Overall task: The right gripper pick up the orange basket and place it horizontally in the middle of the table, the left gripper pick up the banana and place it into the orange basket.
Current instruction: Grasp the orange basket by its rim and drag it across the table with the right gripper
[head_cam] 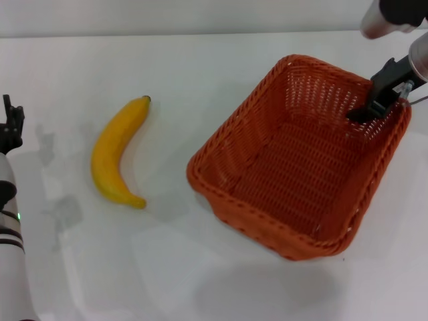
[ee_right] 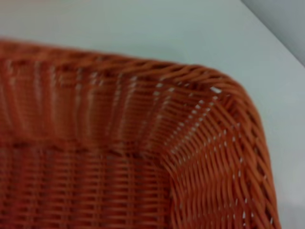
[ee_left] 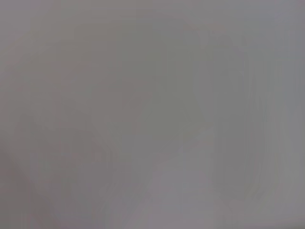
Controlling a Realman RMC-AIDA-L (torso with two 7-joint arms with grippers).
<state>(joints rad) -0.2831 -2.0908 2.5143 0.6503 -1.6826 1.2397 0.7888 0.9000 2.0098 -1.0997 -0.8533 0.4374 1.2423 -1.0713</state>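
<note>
The orange basket [head_cam: 294, 167] rests skewed on the white table [head_cam: 200, 67], right of centre. My right gripper [head_cam: 386, 93] reaches in from the upper right and straddles the basket's far right rim, one black finger [head_cam: 372, 100] against the inner wall, closing on the rim. In the right wrist view, a woven inner corner of the basket [ee_right: 143, 143] fills the frame. The yellow banana [head_cam: 117, 154] lies by itself on the table left of the basket, stem pointing away from me. My left gripper [head_cam: 10, 124] sits at the far left edge, well apart from the banana.
The left wrist view holds only plain table surface [ee_left: 152, 114]. The table's far edge [head_cam: 167, 35] runs along the top of the head view. Bare table lies between banana and basket and along the front.
</note>
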